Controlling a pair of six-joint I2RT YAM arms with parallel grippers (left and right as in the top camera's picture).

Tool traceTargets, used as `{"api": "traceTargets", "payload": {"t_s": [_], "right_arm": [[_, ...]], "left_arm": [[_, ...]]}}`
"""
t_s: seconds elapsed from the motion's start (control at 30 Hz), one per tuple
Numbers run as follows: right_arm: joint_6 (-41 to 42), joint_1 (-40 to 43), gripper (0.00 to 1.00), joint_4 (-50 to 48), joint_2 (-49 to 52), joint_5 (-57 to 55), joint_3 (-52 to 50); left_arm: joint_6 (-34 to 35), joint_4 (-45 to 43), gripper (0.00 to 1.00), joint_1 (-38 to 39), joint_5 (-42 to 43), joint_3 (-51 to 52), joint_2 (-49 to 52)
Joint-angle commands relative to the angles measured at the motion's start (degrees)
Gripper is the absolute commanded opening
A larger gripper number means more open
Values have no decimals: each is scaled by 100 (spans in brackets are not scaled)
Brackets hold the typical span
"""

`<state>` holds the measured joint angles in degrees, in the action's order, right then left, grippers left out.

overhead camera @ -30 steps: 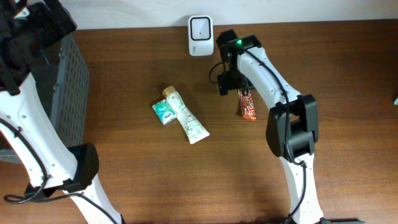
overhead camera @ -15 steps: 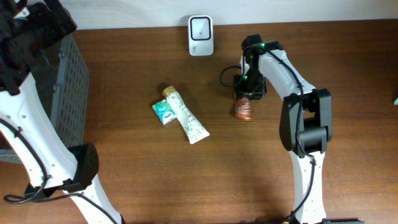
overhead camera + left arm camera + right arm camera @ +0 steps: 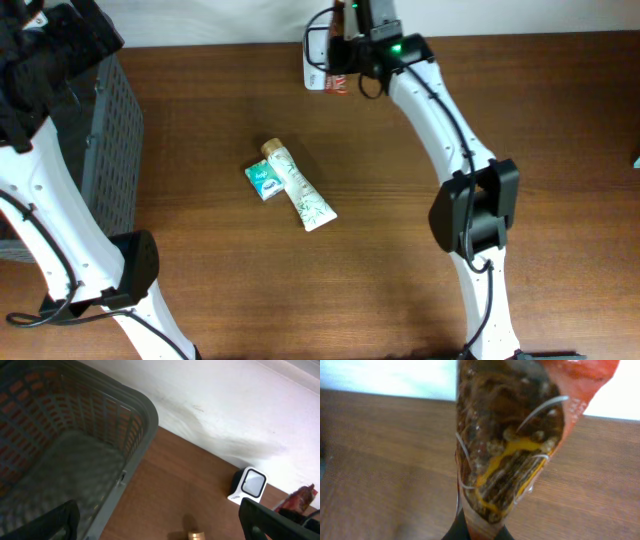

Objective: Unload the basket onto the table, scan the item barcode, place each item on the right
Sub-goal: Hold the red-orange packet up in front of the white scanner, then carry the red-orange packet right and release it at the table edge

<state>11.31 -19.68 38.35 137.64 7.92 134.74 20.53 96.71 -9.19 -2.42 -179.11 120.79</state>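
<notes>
Overhead, right tool (image 3: 343, 68) grips the snack packet (image 3: 338, 84) — long axis crosswise to it — scanner (image 3: 313, 62) just beside the tool.

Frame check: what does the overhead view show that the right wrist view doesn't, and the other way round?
Overhead only: the scanner, the tube, the green packet and the basket. Right wrist only: the snack packet close up, with its printed picture. Both: that packet gripped in the shut right pincer, above the brown table.
</notes>
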Motion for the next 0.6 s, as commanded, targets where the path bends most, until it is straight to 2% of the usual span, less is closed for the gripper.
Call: {"api": "traceTargets", "payload": {"t_s": [0.0,0.17,0.33,0.4,0.5,0.57], "right_arm": [[-549,-271,4,-442,177,-1285,48],[-555,-280,4,-977,564,-1445,48],[-308,55,4,-765,304,-1867,50],[103,568,4,-208,-63,-2492,52],[321,1388,4,636,-348,-2774,52],[614,2387,4,1606,-382,-2953,52]], "left_arm": [[-90,0,99,-42,-39,-20,-81],[-90,0,99,-42,-39,-20,-81],[-92,0,99,-42,-39,-20,-81],[-90,0,99,-42,-39,-20,-81],[-90,0,99,-42,-39,-20,-81],[-90,0,99,-42,-39,-20,-81]]}}
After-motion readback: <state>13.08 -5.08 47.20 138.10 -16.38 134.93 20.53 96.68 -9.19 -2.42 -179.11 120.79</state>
